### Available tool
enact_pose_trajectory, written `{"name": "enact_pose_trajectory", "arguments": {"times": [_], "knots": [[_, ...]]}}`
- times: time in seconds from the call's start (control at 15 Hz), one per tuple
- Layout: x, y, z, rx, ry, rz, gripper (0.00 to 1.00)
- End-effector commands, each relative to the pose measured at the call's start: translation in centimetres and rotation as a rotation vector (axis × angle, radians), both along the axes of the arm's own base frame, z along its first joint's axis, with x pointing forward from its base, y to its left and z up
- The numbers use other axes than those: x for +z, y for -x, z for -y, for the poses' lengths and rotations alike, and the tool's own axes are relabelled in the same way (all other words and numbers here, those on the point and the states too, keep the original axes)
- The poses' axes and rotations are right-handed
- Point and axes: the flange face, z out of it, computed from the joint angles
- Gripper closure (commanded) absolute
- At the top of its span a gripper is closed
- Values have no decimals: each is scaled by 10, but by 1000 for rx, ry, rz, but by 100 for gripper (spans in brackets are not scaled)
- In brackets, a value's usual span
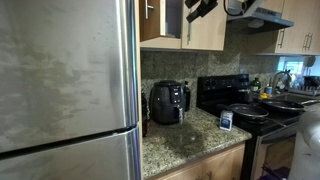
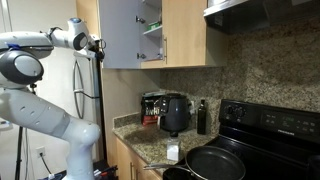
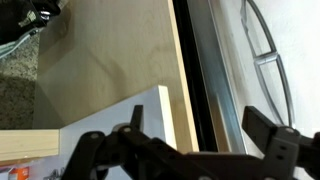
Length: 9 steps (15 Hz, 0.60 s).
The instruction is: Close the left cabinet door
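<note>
While my pincer [image 3: 190, 125] hangs at the bottom of the wrist view, its fingers are spread wide with nothing between them, and pale wood fills only the middle of the frame above. In an exterior view the left cabinet door [image 2: 118, 32] stands swung open at the upper middle, inner face showing, with shelves to its right and the twin door [image 2: 185, 30] shut beyond them. My arm reaches in from the left, level with the open door; I cannot tell whether it touches. A black appliance [image 2: 175, 113] sits on the granite countertop [image 2: 150, 148] below.
</note>
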Motion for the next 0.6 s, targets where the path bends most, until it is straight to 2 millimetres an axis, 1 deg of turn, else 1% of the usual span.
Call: {"name": "enact_pose_trajectory", "arguments": {"times": [0.0,0.2,0.27,0.53], "knots": [[8,-1,-6,-28,-50,12,0],[10,-1,-9,-34,-60,16,0],[15,-1,-3,-63,-34,30,0],[24,0,-4,-114,-159,86,0]]}}
